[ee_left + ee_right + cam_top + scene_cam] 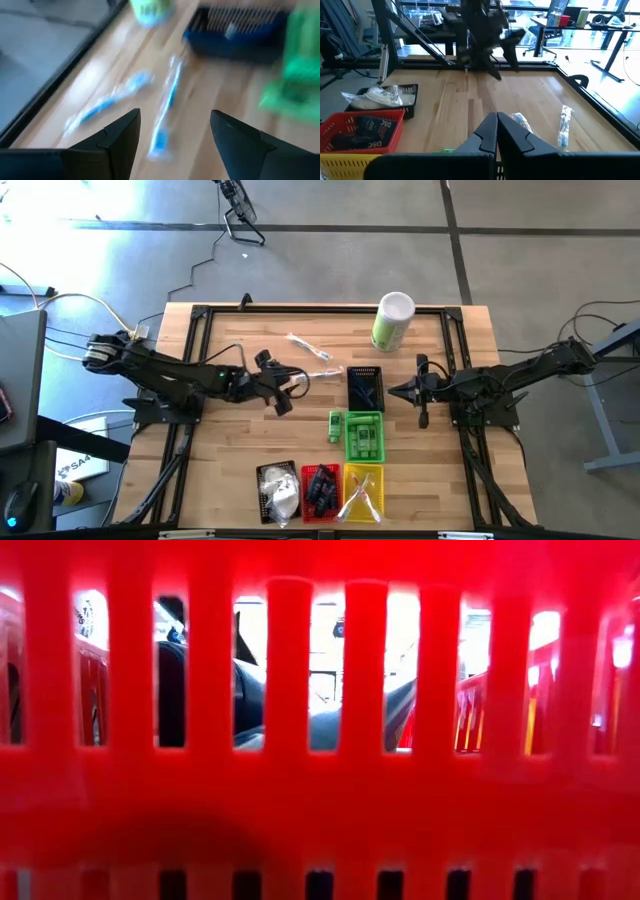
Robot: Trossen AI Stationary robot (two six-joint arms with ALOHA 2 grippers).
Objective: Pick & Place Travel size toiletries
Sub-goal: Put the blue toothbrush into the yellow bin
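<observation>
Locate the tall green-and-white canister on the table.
In the high view, the canister stands near the table's far edge, right of centre, just beyond the dark blue basket and ahead of the right end effector.

Left arm: I see it reaching toward 3 o'clock, well above the table | left gripper (pixel 284 388): fingers (pixel 117 137) spread apart, nothing between them | right arm: parked at 3 o'clock, pointing toward 9 | right gripper (pixel 496 131): fingers pressed together.

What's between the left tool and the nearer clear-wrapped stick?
Nothing: in the left wrist view, bare wood separates the open left tool from the clear-wrapped stick lying ahead of it. A second stick lies beside it on the table.
</observation>
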